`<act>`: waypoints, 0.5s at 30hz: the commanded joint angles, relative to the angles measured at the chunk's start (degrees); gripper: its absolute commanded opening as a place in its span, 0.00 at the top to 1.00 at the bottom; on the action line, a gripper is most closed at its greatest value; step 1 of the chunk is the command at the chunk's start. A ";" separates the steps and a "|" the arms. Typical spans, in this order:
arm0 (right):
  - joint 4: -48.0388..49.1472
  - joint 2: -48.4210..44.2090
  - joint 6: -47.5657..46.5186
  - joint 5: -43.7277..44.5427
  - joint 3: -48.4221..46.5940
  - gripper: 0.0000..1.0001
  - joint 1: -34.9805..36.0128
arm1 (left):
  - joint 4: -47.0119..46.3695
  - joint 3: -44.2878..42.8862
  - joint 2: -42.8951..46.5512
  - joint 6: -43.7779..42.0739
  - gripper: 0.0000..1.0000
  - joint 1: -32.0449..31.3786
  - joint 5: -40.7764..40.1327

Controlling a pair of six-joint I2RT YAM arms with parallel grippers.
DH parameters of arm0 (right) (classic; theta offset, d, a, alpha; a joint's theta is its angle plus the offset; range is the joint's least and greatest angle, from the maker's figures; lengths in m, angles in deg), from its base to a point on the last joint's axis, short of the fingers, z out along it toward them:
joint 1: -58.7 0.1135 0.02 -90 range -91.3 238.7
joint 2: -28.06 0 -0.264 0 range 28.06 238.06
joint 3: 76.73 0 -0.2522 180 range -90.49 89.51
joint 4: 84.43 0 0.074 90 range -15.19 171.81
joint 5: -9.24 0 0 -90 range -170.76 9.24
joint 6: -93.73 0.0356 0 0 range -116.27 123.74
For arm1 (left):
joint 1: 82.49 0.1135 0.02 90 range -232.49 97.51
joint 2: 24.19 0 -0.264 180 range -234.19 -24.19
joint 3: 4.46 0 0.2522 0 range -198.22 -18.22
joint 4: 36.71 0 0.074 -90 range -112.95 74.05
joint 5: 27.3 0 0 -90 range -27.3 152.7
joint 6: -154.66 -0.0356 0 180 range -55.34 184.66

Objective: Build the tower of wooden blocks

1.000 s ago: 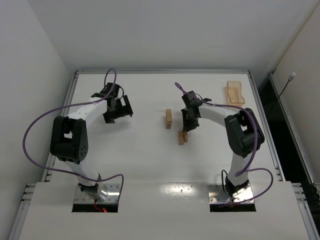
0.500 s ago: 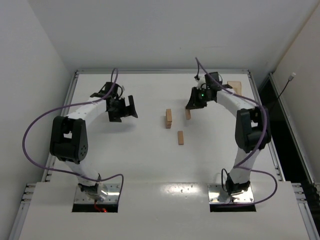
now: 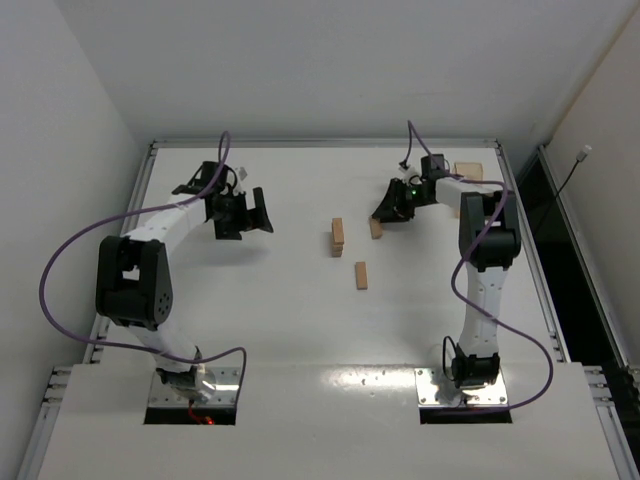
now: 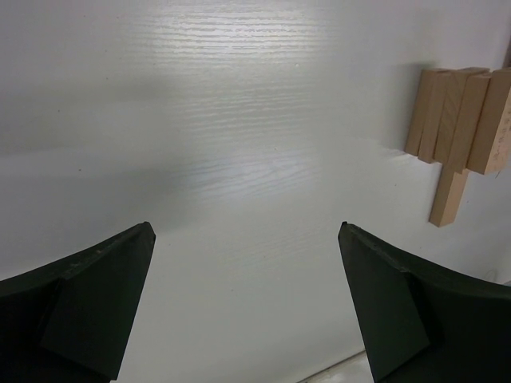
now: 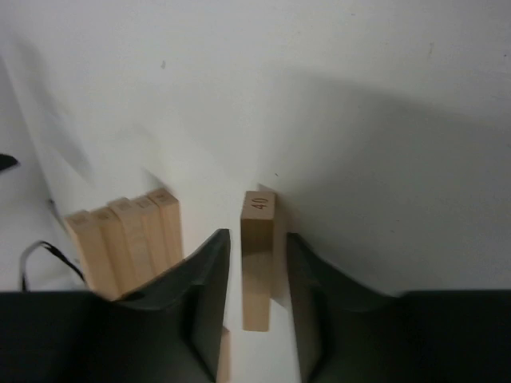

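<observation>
The wood block tower (image 3: 337, 237) is a short stack of light-tan blocks at mid table. It also shows in the left wrist view (image 4: 455, 120) and in the right wrist view (image 5: 128, 243). My right gripper (image 3: 385, 214) straddles a single block (image 3: 376, 228) that rests on the table right of the tower. In the right wrist view this block (image 5: 258, 263), marked 40, sits between the jaws of the gripper (image 5: 256, 235) with a thin gap on each side. Another loose block (image 3: 361, 275) lies nearer. My left gripper (image 3: 247, 213) is wide open and empty (image 4: 246, 231), left of the tower.
A shallow tan tray (image 3: 470, 172) sits at the far right, partly behind the right arm. The table's raised rail (image 3: 320, 143) runs along the far edge, and white walls close in on both sides.
My right gripper carried a block from beside the near loose block to a spot right of the tower, and now stands open round it. My left gripper drifted slightly toward the middle.
</observation>
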 commanded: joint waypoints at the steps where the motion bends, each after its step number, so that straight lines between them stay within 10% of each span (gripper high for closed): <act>1: 1.18 -0.77 0.92 0.91 1.49 0.64 0.20 | -1.18 -0.86 2.86 -1.10 0.00 0.92 1.01; 5: -1.19 -4.54 0.05 6.44 2.91 0.46 -1.03 | -1.70 0.36 3.38 0.04 0.00 0.92 1.01; 15: -8.31 -15.00 -10.41 38.66 1.67 0.61 2.30 | -1.18 0.99 3.39 6.63 0.00 0.92 -8.74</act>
